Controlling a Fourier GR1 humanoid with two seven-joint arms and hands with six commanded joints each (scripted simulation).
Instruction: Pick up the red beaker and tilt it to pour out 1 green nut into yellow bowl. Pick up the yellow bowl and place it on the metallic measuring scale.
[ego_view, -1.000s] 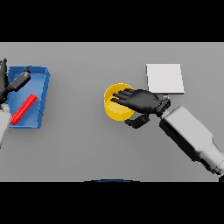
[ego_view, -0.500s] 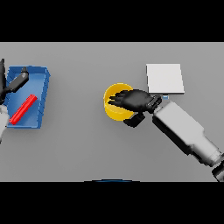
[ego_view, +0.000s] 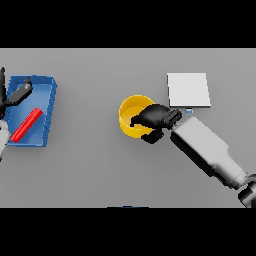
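The right arm reaches in from the lower right, its hand (ego_view: 152, 117) curled, apparently gripping (contact partly hidden). The left hand (ego_view: 14, 96) shows at the left edge, fingers relaxed.

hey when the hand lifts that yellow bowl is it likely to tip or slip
The bowl looks stiff and probably light. The right hand curls over one side of the rim only, so it may tilt away from that side. Its smooth round wall could slip.
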